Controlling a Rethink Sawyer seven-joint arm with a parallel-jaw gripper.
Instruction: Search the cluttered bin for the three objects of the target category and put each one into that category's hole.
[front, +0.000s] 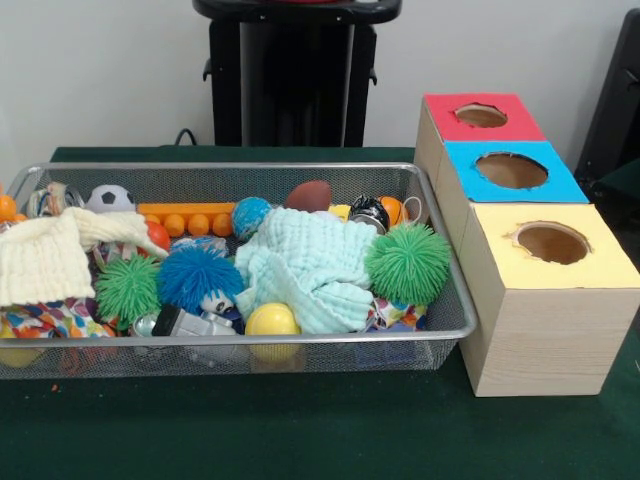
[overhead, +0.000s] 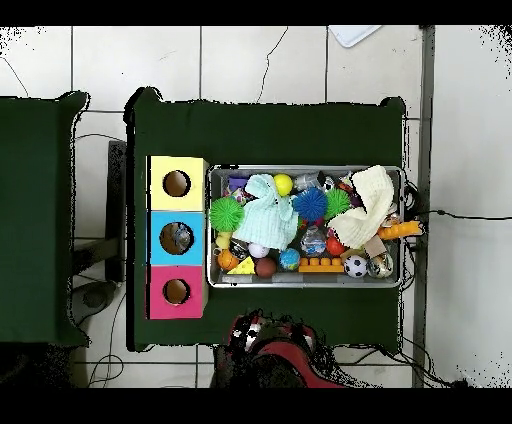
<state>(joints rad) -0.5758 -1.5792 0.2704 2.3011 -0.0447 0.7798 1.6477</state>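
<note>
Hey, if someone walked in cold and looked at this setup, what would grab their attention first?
Probably the cluttered bin, a silver wire-mesh basket heaped with toys: a pale mint cloth in the middle, with spiky rubber balls around it, one green spiky ball at its right and a blue spiky ball at its left. Next, the row of boxes beside the bin, topped red, blue and yellow, each with a round hole.

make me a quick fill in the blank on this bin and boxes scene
1. The box nearest the front camera has a ____ top.
2. The middle box has a ____ top.
3. A pale ____ cloth lies mid-bin.
4. The small black-and-white ball is patterned like a ____ ball.

Missing words: yellow; blue; green; soccer
</note>
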